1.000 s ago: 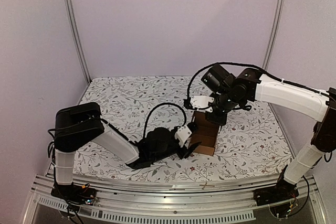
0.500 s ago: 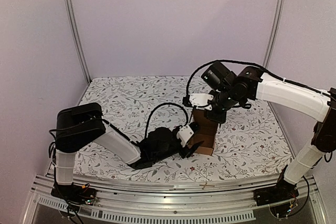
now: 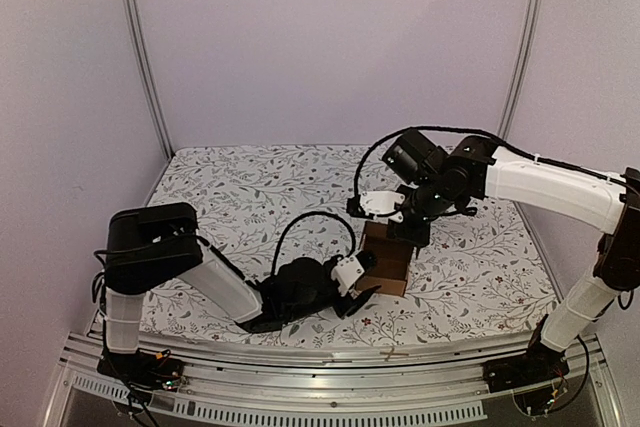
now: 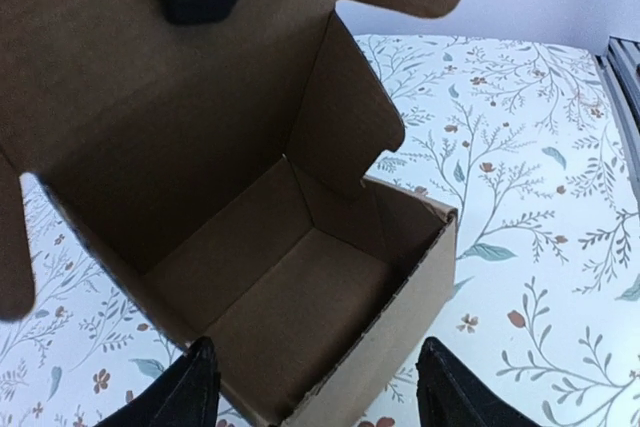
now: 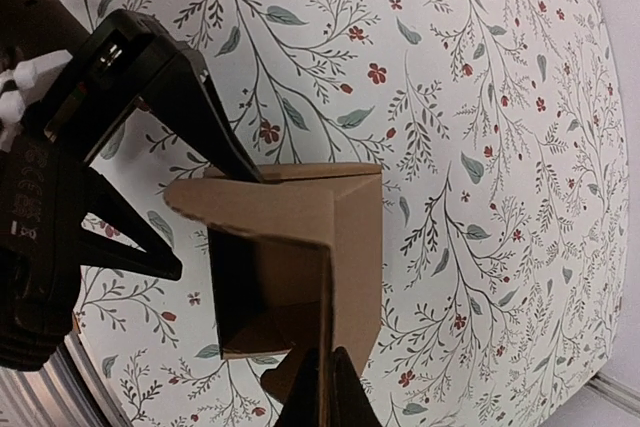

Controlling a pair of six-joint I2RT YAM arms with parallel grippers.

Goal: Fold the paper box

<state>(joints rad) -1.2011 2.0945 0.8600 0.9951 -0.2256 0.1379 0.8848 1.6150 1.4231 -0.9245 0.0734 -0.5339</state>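
Pinching the raised lid flap, the right gripper [image 5: 322,389] is clenched on the paper box [image 3: 392,265], toward the floral tabletop's [image 3: 250,197] 4 o'clock. The left gripper [image 3: 362,290] stands spread at the box's 8 o'clock. Light, easily creased cardboard likely: take stiff panel edges.

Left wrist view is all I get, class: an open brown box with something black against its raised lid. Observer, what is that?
Observer: The right hand, shut on the lid edge of the paper box.
Operator: Where does it come from?
Observer: The right arm reaches in from the right, above the box.
Operator: And my own hand?
Observer: The left hand is open, low over the table, at the box's near left corner.
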